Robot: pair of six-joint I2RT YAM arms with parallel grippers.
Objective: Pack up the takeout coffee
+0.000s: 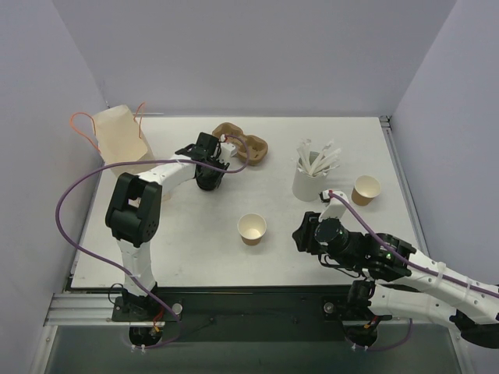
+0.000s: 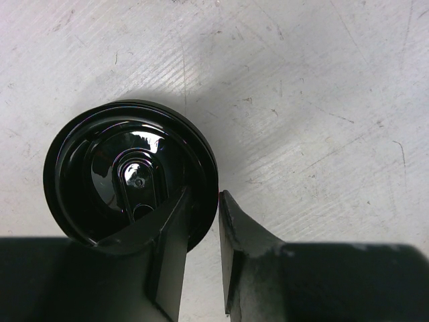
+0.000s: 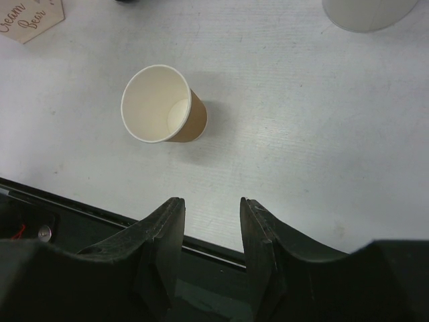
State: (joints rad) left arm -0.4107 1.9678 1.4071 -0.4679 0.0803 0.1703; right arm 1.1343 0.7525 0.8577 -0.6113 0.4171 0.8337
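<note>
Right wrist view shows the brown coffee cup upright on the desk near the white cup, right claw spread empty, likely ready to grab it; left claw sits over the edge of the black lid, pinching or not I cannot tell.
</note>
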